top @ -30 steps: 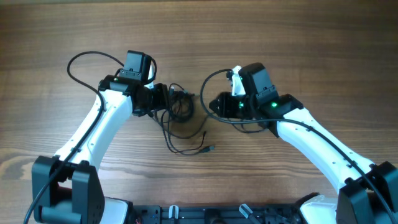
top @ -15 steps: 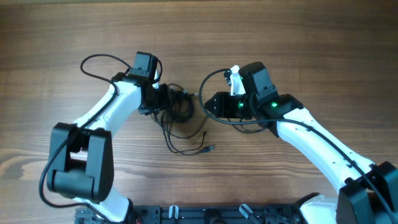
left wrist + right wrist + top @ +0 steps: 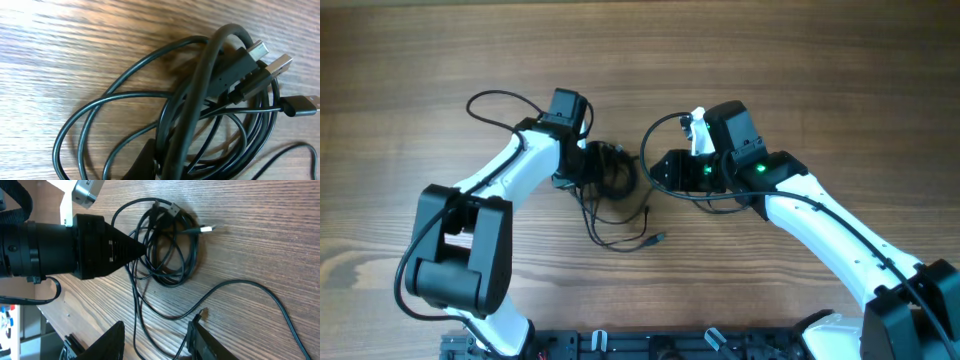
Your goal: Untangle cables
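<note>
My left jaws are pressed together into a narrow wedge, pinching a strand at the left side of the cables [image 3: 612,172]. The cables lie bunched in a small tangle about the middle of the desk [image 3: 790,60]. Through my left wrist camera a thick cord [image 3: 200,100] rises out of the bunch toward the lens and crosses over thinner loops. Two metal plugs [image 3: 272,57] sit side by side at the upper right of that view, with a third plug [image 3: 302,104] just below them.

My right jaws are partly open with nothing between them. They hang just beside the right side of the tangle, and their fingers [image 3: 112,340] are clear of the cords. A loose strand [image 3: 592,225] leaves the bunch toward the near edge of the desk and curls back to a small plug end [image 3: 660,238].
</note>
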Controlling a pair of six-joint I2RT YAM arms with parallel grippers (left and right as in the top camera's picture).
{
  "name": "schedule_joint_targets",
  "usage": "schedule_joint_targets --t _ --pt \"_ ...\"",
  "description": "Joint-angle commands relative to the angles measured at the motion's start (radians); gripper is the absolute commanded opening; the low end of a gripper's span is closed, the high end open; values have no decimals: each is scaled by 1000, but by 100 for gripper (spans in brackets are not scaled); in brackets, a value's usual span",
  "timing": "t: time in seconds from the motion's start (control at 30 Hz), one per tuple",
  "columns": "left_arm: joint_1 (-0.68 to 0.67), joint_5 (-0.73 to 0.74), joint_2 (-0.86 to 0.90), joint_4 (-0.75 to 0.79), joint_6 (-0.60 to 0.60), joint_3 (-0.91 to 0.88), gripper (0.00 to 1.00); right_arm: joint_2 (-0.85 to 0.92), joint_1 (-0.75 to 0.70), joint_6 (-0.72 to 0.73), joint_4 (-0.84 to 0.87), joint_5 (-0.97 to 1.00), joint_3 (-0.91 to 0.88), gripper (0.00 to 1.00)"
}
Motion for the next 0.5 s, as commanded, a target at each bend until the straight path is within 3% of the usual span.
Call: schedule_joint_targets --t 0.0,0.2,0.47 --pt "-10 164 -13 -13 6 3 4 6 2 -27 -25 11 3 46" --pt "-8 432 -224 -12 59 8 4 6 2 -27 -65 57 3 47" --pt "-9 499 -517 -31 55 8 4 6 2 -11 -27 56 3 47"
